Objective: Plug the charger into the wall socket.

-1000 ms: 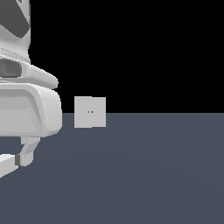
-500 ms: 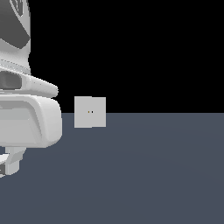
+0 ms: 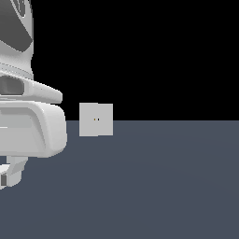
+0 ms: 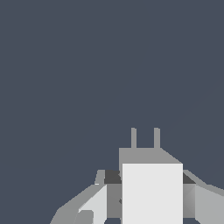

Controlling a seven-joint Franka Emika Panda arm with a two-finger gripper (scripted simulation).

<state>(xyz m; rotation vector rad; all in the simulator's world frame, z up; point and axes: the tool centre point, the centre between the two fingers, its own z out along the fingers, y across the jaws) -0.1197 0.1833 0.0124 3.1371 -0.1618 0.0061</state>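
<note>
In the wrist view the charger (image 4: 152, 192), a small white block with two thin prongs (image 4: 144, 138) sticking out of one end, sits between my fingers. My gripper (image 4: 151, 179) has its jaws against both sides of the block, shut on it, just over the dark floor. In the exterior view my gripper (image 3: 9, 176) shows only in part at the left edge, low by the floor, and the charger is hidden there. The wall socket (image 3: 95, 119), a flat light square plate with two tiny dark holes, stands upright farther back, to the exterior view's right of my hand.
My arm's big white hand body (image 3: 28, 130) fills the exterior view's left side. The dark grey-blue floor (image 3: 154, 186) stretches to the exterior view's right, with black background above it.
My hand has come down toward the floor. In the last half second it has hardly moved.
</note>
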